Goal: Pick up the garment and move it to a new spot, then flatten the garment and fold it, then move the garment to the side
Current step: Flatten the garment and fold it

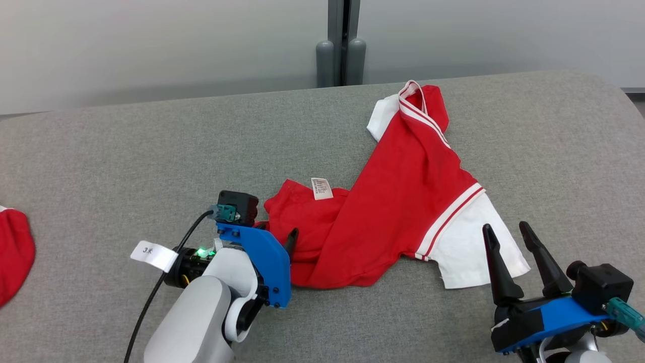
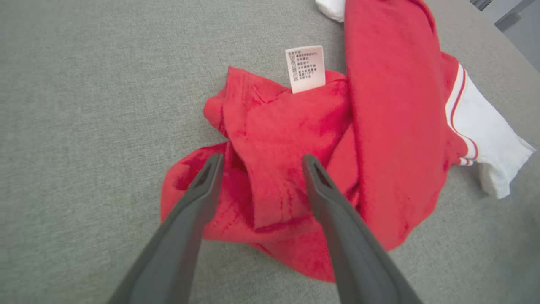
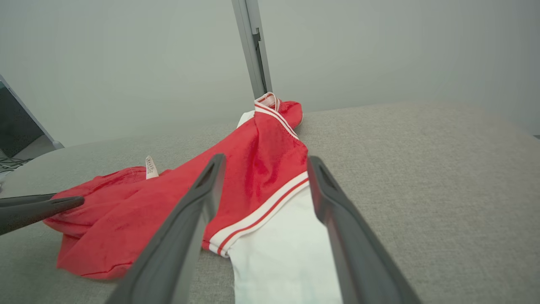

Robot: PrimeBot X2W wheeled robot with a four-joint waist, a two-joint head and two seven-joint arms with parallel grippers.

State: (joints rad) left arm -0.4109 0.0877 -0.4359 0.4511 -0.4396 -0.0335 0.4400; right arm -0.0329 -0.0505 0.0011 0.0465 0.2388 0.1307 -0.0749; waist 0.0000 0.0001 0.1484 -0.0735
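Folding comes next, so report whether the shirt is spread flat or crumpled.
Crumpled. The shirt lies bunched, red folds lapping over each other, label turned out, not spread flat.

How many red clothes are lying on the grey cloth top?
2. A crumpled red-and-white shirt lies in the middle of the grey fabric surface. A red fabric piece sits at the left edge, cut off by the picture, so part of it is hidden.

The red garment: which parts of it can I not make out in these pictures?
- Care label, left wrist view: print too small to read.
- Far white sleeve, head view: mostly tucked under the garment's red body.
- Red cloth, head view: cut off by the left edge; unclear what it is.
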